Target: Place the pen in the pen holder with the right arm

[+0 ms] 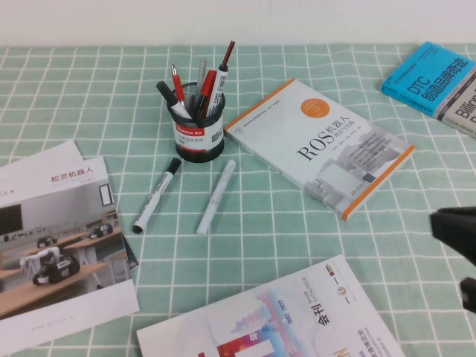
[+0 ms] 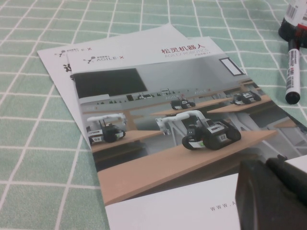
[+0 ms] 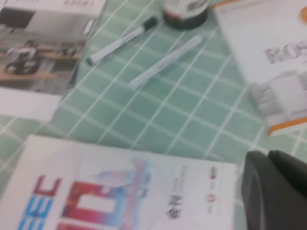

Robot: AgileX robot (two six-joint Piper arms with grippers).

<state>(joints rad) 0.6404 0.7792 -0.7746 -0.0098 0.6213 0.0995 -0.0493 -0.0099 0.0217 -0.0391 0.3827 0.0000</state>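
Observation:
The pen point(image 1: 156, 195), a white marker with a black cap and black tail tip, lies on the green checked cloth just in front and to the left of the pen holder point(image 1: 198, 130). The holder is a black mesh cup with a white and red label and has several pens in it. The pen also shows in the right wrist view point(image 3: 117, 44) and the left wrist view point(image 2: 292, 76). My right gripper point(image 1: 440, 223) is at the right edge, far from the pen, shut and empty; it also shows in its wrist view point(image 3: 266, 155). My left gripper point(image 2: 268, 165) hovers shut over the brochures.
An all-white capped pen point(image 1: 216, 197) lies beside the marker. A ROS book point(image 1: 320, 145) lies right of the holder, with blue books point(image 1: 435, 78) at the far right. Brochures point(image 1: 52, 238) lie at the left and a magazine point(image 1: 275, 320) at the front.

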